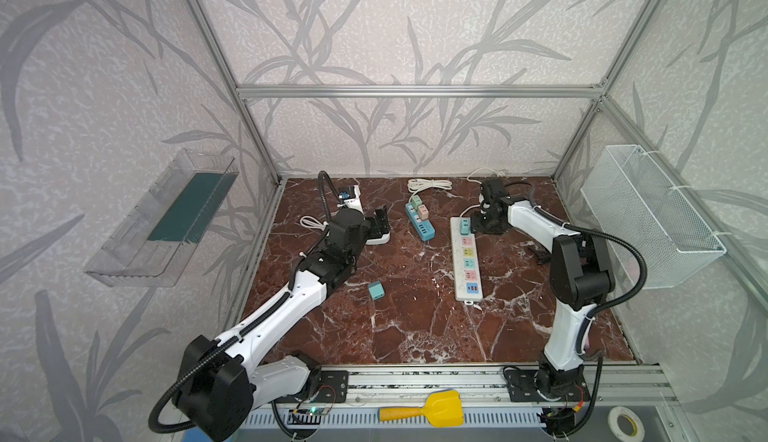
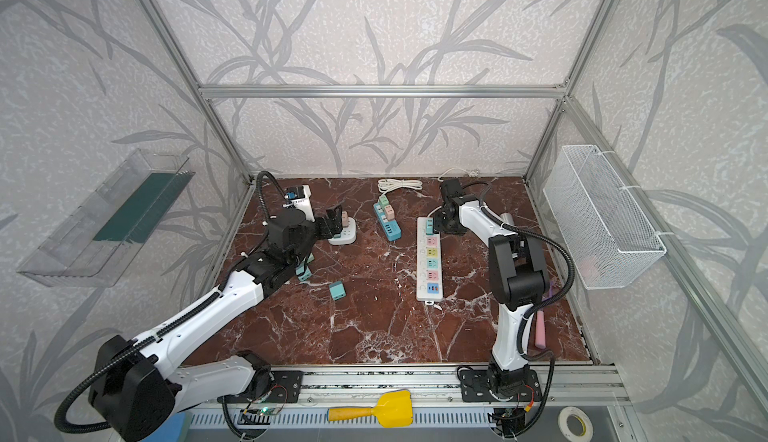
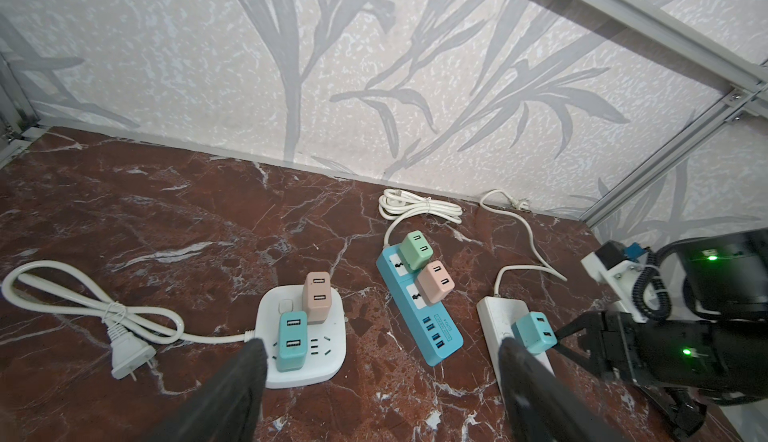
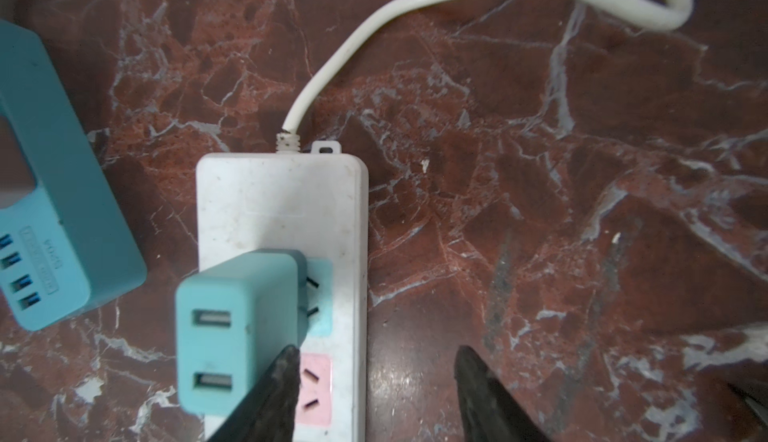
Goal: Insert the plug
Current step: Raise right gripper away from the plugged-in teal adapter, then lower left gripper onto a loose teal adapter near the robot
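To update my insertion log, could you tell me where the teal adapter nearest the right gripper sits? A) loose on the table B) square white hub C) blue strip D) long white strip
D: the teal adapter stands in the long white strip's end socket.

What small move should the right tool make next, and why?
Probably lift the right tool straight up and away: the teal plug already seems seated in the white power strip, and the open jaws hold nothing, the plug being outside them.
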Motion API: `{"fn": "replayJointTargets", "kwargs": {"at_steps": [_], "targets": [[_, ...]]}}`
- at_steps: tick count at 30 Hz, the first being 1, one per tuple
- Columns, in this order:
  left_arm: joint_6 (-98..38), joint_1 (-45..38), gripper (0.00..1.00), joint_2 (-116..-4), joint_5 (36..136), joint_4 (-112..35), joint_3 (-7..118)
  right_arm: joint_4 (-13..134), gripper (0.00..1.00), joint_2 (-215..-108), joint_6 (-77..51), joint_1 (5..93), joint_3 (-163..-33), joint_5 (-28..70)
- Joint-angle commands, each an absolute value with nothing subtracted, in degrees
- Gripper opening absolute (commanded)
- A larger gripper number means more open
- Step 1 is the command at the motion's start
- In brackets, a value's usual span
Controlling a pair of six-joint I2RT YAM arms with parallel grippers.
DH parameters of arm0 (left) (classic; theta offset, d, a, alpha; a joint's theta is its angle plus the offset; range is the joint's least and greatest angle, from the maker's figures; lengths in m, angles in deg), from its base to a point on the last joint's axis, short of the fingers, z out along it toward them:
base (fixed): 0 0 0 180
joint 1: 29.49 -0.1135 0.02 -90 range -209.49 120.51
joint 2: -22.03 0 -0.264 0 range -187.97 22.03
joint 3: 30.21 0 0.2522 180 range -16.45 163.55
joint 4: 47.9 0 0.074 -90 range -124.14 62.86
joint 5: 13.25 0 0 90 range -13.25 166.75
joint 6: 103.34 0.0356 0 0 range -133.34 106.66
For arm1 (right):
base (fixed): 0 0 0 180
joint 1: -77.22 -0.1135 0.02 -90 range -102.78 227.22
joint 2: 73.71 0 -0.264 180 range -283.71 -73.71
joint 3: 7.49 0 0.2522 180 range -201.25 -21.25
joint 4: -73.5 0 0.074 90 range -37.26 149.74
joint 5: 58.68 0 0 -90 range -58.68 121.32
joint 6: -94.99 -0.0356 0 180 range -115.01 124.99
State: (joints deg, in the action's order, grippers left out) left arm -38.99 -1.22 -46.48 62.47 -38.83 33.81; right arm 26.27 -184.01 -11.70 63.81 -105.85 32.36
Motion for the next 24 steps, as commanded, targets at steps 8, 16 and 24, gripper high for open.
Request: {"fn": "replayJointTargets", "kwargs": {"at_steps": [8,16,24], "targets": [[-54.2,-1.6,0.87,-45.1,54.4,-15.7,34.4,38.1,0.66,-156.5,-15.3,62.8,-85.5,31.3],[-58.8,-2.1,0.88,-38.4,54.1,-8.9,25.1,43.1,0.75,-145.9,-14.0,57.3,-74.2,29.5],[-60.1,-2.1,0.85,-43.7,66.9,-6.5,23.9,46.7,0.78,-140.4,-15.4,55.5,-67.7,27.7]]}}
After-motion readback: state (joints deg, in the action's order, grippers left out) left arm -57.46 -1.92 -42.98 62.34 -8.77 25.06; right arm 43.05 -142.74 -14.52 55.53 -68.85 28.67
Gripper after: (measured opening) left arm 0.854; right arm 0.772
